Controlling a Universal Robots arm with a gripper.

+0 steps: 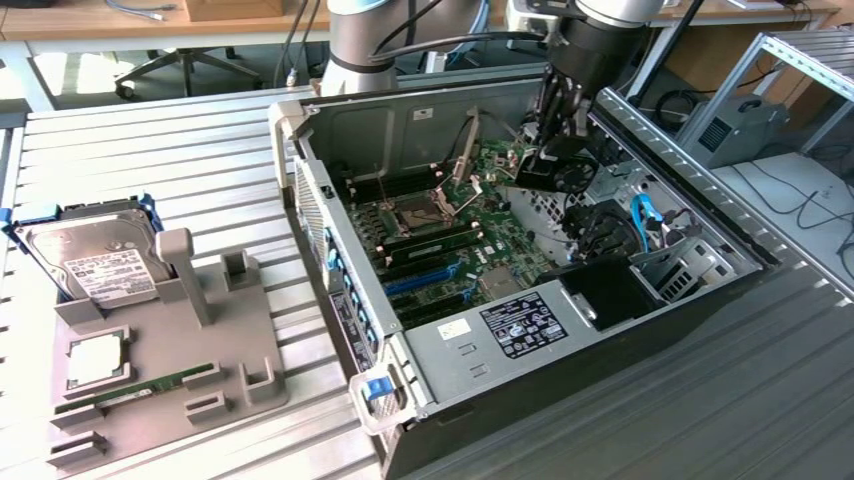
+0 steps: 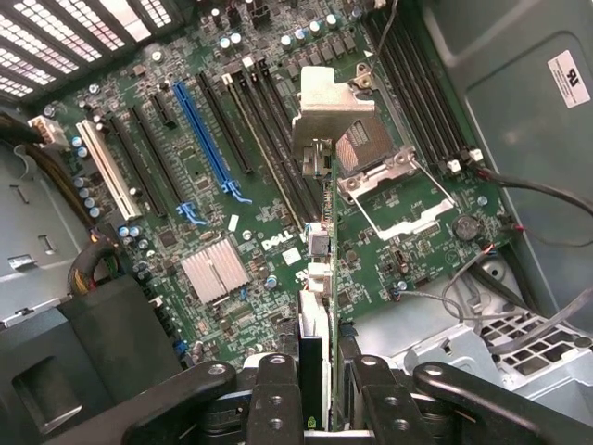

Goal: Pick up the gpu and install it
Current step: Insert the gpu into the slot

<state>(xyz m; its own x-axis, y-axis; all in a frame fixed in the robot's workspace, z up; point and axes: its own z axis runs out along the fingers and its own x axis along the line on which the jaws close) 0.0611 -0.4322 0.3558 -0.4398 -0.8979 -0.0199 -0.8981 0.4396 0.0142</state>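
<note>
While I hover over the motherboard (image 2: 222,213), at one o'clock in the case (image 1: 374,125) by the exterior view, my fingers (image 2: 276,394) pinch the gpu (image 2: 320,278) edge-on: picked up, seemingly not slotted yet.

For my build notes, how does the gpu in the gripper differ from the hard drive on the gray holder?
The gpu is clamped in the gripper above the motherboard, inside the case; the hard drive leans in the gray holder outside it. The gpu is a thin card; the hard drive is boxy, white-labelled.
</note>
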